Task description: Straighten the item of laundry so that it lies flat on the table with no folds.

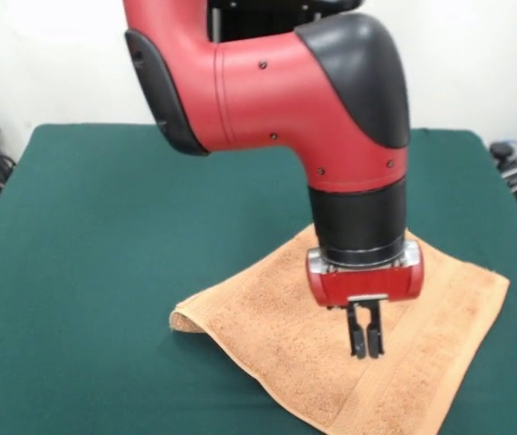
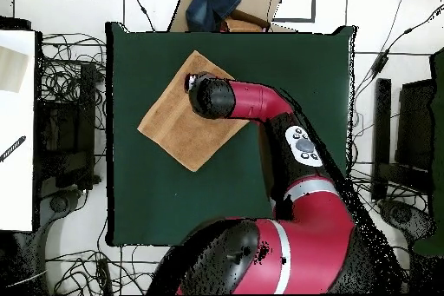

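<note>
Now my tool [image 1: 365, 343] hangs clenched and empty over the peach-orange terry-cloth towel [image 1: 276, 349], spread toward five o'clock on the dark green felt tabletop [image 1: 104, 227]; I'm eyeing its curled nine o'clock corner.

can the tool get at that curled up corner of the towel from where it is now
Probably yes. The tool hangs shut above the towel; the curled corner lies to one side with only bare table around it and nothing in between.

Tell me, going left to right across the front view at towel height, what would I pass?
Bare green table → the towel's lifted corner → the gripper above the towel → the towel's right corner.
</note>
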You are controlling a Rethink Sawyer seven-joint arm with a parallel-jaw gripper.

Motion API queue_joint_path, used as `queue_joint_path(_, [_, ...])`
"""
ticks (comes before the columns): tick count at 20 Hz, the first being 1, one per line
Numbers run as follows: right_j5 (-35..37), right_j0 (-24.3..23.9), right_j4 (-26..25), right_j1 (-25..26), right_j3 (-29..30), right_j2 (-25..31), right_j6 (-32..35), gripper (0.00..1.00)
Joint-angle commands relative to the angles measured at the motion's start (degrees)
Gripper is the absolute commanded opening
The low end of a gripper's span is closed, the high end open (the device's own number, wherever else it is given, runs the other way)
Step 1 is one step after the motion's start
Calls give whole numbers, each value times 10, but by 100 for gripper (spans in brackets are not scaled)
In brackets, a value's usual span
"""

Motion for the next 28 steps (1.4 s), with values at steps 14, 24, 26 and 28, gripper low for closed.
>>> queue_joint_path(14, [1, -34, -37, 54, -12, 15, -18, 0])
queue_joint_path(24, [-5, -94, -55, 17, 82, 47, -37, 0])
queue_joint_path(26, [-8, -99, -60, 14, 90, 50, -36, 0])
queue_joint_path(28, [-9, -104, -65, 15, 93, 55, -36, 0])
